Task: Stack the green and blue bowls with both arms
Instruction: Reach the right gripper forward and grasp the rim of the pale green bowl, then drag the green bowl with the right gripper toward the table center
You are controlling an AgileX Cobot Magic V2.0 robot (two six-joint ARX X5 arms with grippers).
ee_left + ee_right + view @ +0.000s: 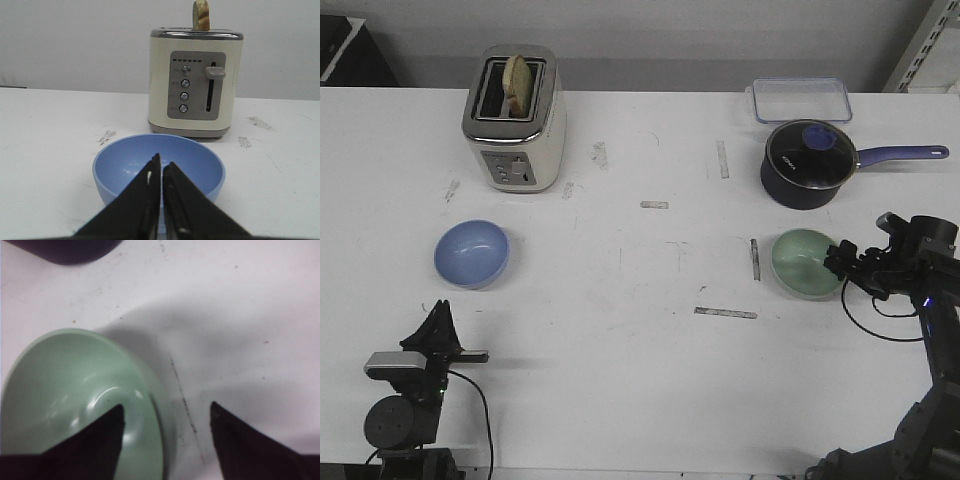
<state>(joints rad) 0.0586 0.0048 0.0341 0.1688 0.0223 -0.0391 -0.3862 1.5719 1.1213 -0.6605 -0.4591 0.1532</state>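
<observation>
The blue bowl [471, 253] sits on the white table at the left, in front of the toaster; it also shows in the left wrist view [159, 167]. My left gripper [161, 162] is shut and empty, low near the table's front left [442, 312], short of the bowl. The green bowl [807, 262] sits at the right, below the saucepan. My right gripper [167, 412] is open, one finger over the inside of the green bowl [75, 395] and one outside its rim. In the front view it is at the bowl's right edge [842, 262].
A cream toaster [514, 120] with bread stands at the back left. A dark navy saucepan [810, 163] with a glass lid and long handle stands behind the green bowl. A clear plastic container [801, 100] lies behind it. Tape marks dot the table.
</observation>
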